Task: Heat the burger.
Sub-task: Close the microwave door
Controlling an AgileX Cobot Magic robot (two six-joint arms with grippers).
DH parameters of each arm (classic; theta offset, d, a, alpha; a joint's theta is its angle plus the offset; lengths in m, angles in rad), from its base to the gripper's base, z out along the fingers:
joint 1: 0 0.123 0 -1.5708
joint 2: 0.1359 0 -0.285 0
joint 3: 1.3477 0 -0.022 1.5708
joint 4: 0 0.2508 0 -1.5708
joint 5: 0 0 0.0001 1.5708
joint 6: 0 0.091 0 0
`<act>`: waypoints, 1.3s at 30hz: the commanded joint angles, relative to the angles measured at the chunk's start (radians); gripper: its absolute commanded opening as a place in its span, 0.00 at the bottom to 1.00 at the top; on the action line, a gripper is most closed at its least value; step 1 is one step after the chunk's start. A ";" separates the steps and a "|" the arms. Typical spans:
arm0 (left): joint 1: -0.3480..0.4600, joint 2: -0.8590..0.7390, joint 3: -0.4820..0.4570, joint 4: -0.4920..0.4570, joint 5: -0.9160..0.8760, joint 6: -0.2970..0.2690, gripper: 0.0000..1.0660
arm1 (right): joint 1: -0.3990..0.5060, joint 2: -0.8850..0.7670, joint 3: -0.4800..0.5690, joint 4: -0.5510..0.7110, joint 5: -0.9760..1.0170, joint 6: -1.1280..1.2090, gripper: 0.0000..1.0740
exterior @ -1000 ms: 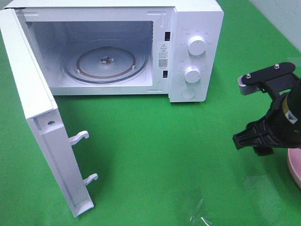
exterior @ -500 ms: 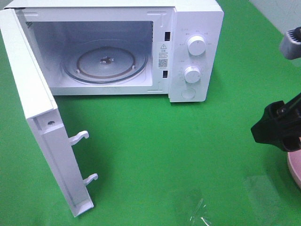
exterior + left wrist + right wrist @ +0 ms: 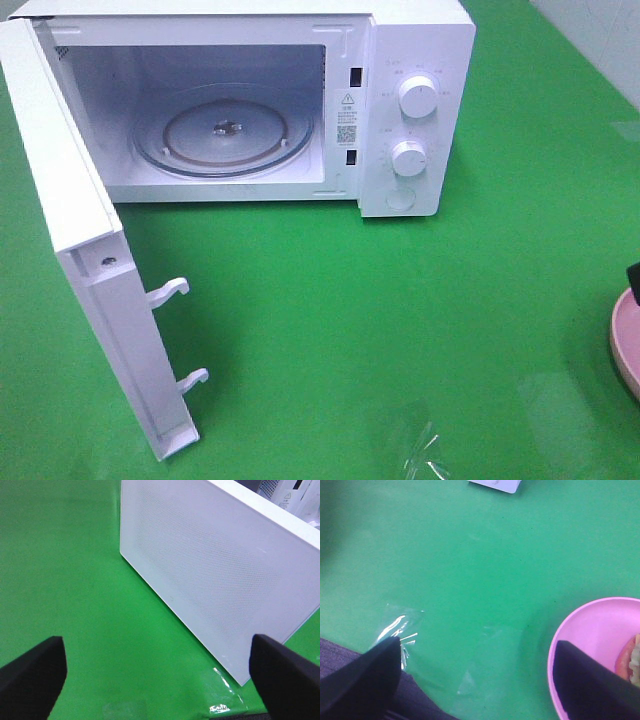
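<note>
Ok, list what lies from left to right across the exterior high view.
Open microwave door → glass turntable inside the cavity → control knobs → pink plate at the right edge.

L gripper (image 3: 157,670) was wide open in its wrist view, both dark fingertips apart at opposite edges of the frame w/ nothing between them, angled down. R gripper (image 3: 477,672) also stood open, two dark fingers spread wide, nothing held, pointing down. In the overhead view neither arm showed properly; only a small dark bit, apparently of the R arm (image 3: 634,275), sat at the right edge. L arm wasn't visible there at all.
</note>
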 commanded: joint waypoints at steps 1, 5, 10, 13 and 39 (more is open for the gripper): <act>0.002 -0.006 0.005 0.002 -0.002 0.001 0.85 | -0.004 -0.110 0.039 0.004 0.016 -0.014 0.73; 0.002 -0.006 0.005 0.002 -0.002 0.001 0.85 | -0.009 -0.167 0.071 0.004 0.014 -0.014 0.73; 0.002 -0.006 0.005 0.002 -0.002 0.001 0.85 | -0.126 -0.253 0.116 0.016 0.014 -0.030 0.73; 0.002 -0.006 0.005 0.002 -0.002 0.001 0.85 | -0.239 -0.340 0.129 0.053 0.009 -0.095 0.73; 0.002 -0.005 0.005 -0.001 -0.002 0.001 0.85 | -0.524 -0.703 0.158 0.090 0.096 -0.132 0.71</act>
